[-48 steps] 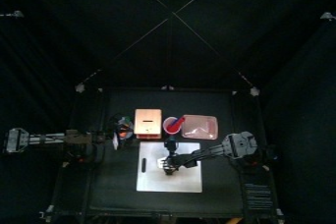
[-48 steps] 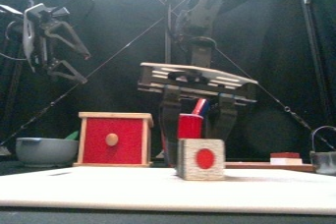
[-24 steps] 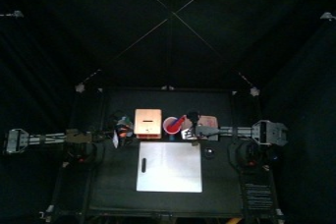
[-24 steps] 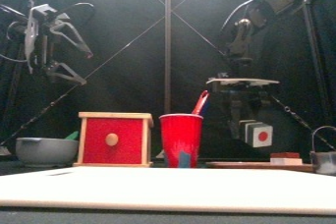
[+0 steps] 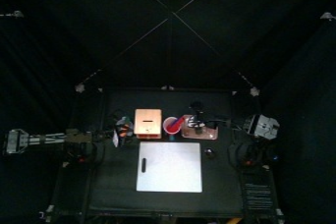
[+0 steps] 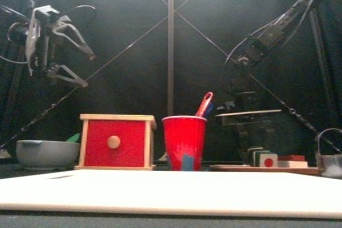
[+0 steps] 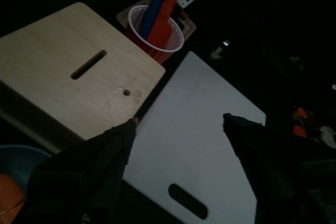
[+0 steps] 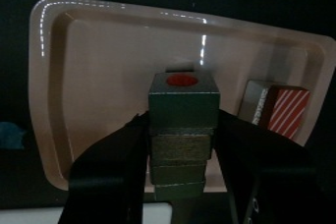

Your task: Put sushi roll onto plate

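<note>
The sushi roll, a dark stubby block with a red spot on its face, sits between the jaws of my right gripper, which is shut on it. It hangs low over the dusty-pink plate; I cannot tell whether it touches. In the front view the roll is at plate level at the right, under my right gripper. In the top view the plate lies right of the red cup. My left gripper is open and empty, resting high at the left.
A small red and white piece lies on the plate beside the roll. The red cup holds sticks. A wooden box with a red front, a grey bowl and a white cutting board are also on the table.
My right gripper has carried the sushi roll from over the white board, rightward past the red cup, and lowered it over the plate. The left arm has not moved.
</note>
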